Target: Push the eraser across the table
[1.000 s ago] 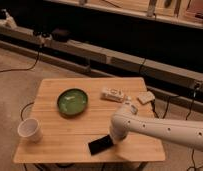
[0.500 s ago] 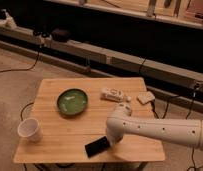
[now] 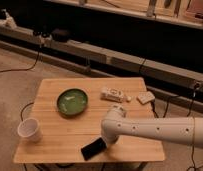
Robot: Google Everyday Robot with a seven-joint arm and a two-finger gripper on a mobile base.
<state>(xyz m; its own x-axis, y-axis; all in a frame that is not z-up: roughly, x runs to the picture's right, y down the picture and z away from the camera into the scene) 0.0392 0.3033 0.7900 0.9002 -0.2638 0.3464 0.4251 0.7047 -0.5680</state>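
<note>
1. Gripper (image 3: 106, 141) sits low over the front part of the table (image 3: 55, 147), at the end of a white arm (image 3: 160, 131) reaching in from the right — its fingers are closed together and grasp nothing.
2. Eraser (image 3: 93, 148), flat and black, lies on the wood just below and to the left of the gripper, touching or almost touching it, close to the table's front edge.
3. Green bowl (image 3: 72, 102) rests further back and to the left of the gripper.
4. White cup (image 3: 29, 130) stands well off to its left, near the table's left edge.
5. White printed box (image 3: 111, 94) lies behind the gripper — a small pale block (image 3: 145, 97) is beyond it to the right.
</note>
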